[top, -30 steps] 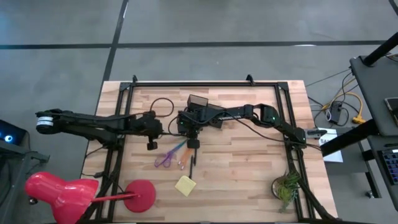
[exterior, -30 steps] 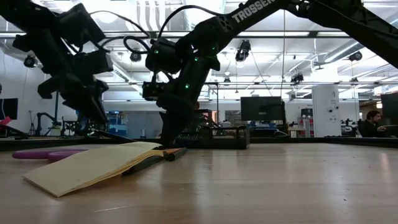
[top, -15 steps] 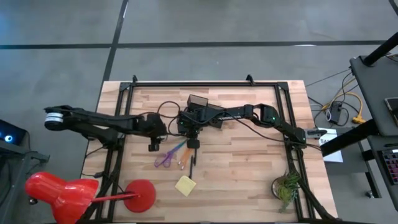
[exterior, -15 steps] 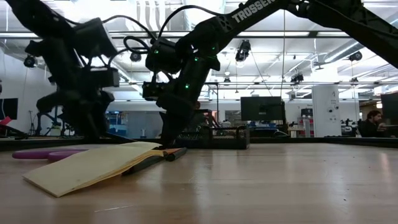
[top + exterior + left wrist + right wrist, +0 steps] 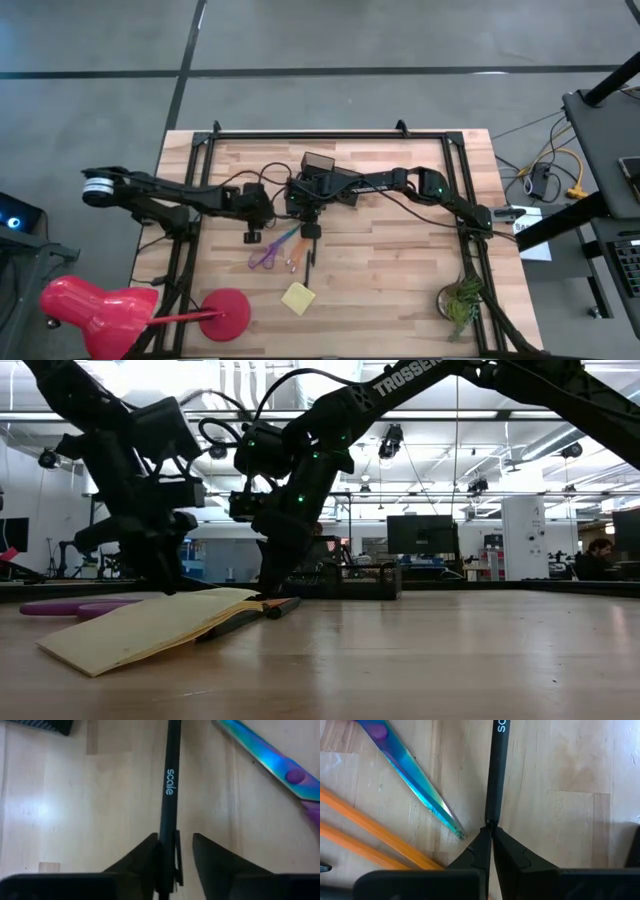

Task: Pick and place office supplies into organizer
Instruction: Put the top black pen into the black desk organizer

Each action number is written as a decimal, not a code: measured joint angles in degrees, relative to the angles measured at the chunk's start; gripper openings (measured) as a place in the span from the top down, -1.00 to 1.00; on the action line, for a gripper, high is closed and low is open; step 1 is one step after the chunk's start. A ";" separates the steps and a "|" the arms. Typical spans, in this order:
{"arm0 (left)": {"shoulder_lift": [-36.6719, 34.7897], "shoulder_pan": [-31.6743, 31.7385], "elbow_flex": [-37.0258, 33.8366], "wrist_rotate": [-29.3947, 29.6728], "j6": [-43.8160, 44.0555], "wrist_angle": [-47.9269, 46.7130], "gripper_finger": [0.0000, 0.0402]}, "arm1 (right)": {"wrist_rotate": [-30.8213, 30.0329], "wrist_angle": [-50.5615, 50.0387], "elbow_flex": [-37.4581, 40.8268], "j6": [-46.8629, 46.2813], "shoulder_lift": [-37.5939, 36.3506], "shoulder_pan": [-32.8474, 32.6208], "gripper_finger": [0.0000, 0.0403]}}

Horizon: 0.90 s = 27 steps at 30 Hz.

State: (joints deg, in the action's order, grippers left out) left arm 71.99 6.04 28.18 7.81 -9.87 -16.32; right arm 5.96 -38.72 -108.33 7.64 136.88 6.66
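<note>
The left tool (image 5: pixel 175 842) is down at the bench (image 5: pixel 400 280), left of centre in the high view. Its fingers stand apart astride a black pen (image 5: pixel 169 790), which lies against one finger and is not yet clamped. The right tool (image 5: pixel 491 834), near the centre of the high view, has its fingers pressed together, their tips at the end of a black pen. That is the same pen.

The step in hand looks like the grasp of a pen. Next, the left tool needs to close squarely on the barrel, lift it clear of the scissors (image 5: pixel 270 762) just beside it, and carry it to the organizer (image 5: pixel 365 582), which stands above centre in the high view, behind both tools.

Two orange pencils (image 5: pixel 365 827) lie by the scissor blade, and the yellow pad (image 5: pixel 298 298) is lower centre, with a black pen's end touching it. All are still on the pale wood planks.

A red lamp (image 5: pixel 100 305) sits lower left and a plant (image 5: pixel 458 300) lower right. Beyond the bench is a bright workshop with monitors, and a person (image 5: pixel 600 555) sits far right.
</note>
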 joint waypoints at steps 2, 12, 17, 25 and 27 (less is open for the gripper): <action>0.28 0.00 0.00 0.06 -0.18 0.42 0.63 | 0.00 0.00 0.00 -0.09 0.00 0.00 0.96; 0.56 0.00 1.34 1.47 -1.54 0.78 0.85 | -0.15 -1.30 0.21 -0.17 -1.55 -0.04 0.96; -0.32 0.04 2.60 5.62 -1.44 -2.29 0.85 | -6.44 -3.44 0.24 -0.59 -4.96 -0.07 0.96; -3.41 0.51 11.48 16.43 -13.18 -8.54 0.85 | -26.90 -6.99 0.20 -2.81 -15.88 -0.07 0.96; -3.03 1.70 14.60 20.00 -19.59 -10.49 0.85 | -34.30 -8.20 0.13 -4.26 -18.97 -0.04 0.96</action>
State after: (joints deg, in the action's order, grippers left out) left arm 68.95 7.74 42.78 27.81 -29.46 -26.80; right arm -28.34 -46.92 -108.20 3.38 117.91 6.61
